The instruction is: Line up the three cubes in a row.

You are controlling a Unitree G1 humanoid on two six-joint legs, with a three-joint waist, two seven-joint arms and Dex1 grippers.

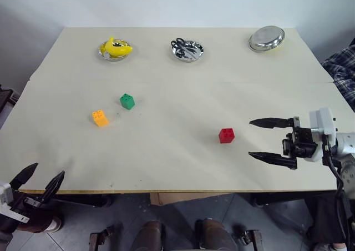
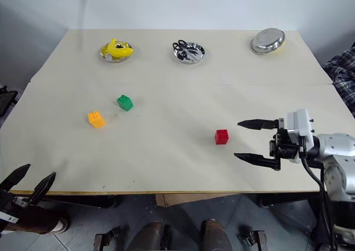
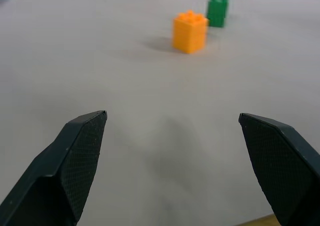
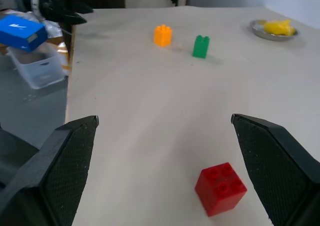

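Observation:
Three studded cubes lie on the cream table point(image 1: 177, 84). The red cube point(image 1: 226, 135) sits right of centre; the green cube point(image 1: 127, 101) and the orange cube point(image 1: 100, 118) lie close together at the left. My right gripper point(image 1: 256, 139) is open, level, a short way right of the red cube and pointing at it; the red cube point(image 4: 220, 188) rests free on the table between and ahead of its fingers. My left gripper point(image 1: 43, 173) is open at the table's near left corner, with the orange cube point(image 3: 189, 31) and green cube point(image 3: 217, 9) well ahead of it.
Three metal dishes stand along the far edge: one with a yellow banana toy point(image 1: 116, 49), one with black scissors point(image 1: 187, 49), one bare dish point(image 1: 267, 39). A clear bin and blue box point(image 4: 22, 32) sit beyond the table's near edge.

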